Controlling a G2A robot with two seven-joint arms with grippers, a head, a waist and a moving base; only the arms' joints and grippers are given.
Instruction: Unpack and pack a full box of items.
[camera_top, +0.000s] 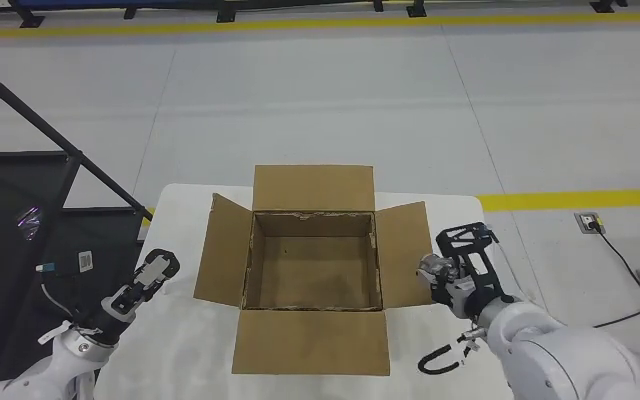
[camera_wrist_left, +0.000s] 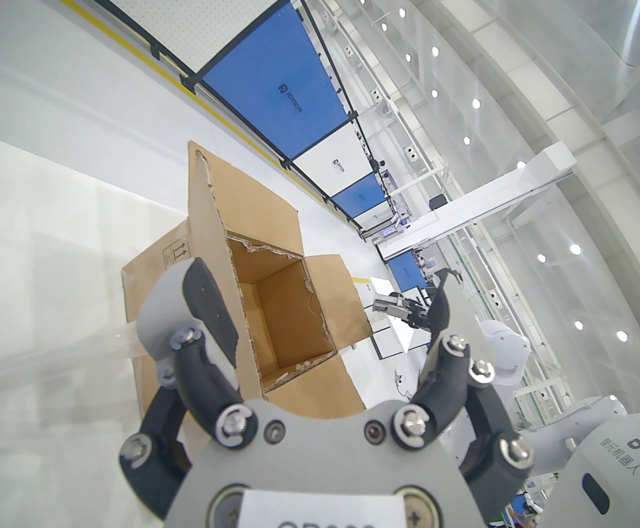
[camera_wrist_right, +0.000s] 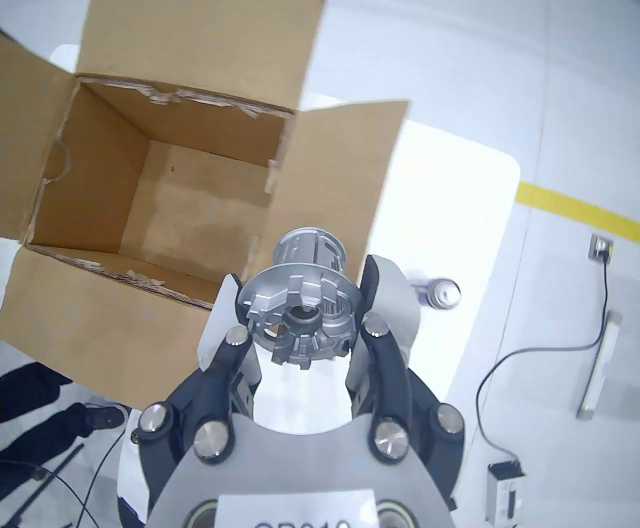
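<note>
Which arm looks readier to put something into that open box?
Right: the right gripper is shut on a metal part beside the cardboard box, by its flap. The left gripper is open and empty.

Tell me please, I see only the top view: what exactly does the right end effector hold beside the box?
Observer: The right end effector is shut on a grey metal part, a toothed flange with a cylindrical hub.
Operator: And the left one, does it hold something?
Observer: No. The left end effector is open and empty, and it points toward the box.
Operator: Is something on the table near the right one?
Observer: Yes, a small metal cylinder sits on the table, close to the box flap on that side.
</note>
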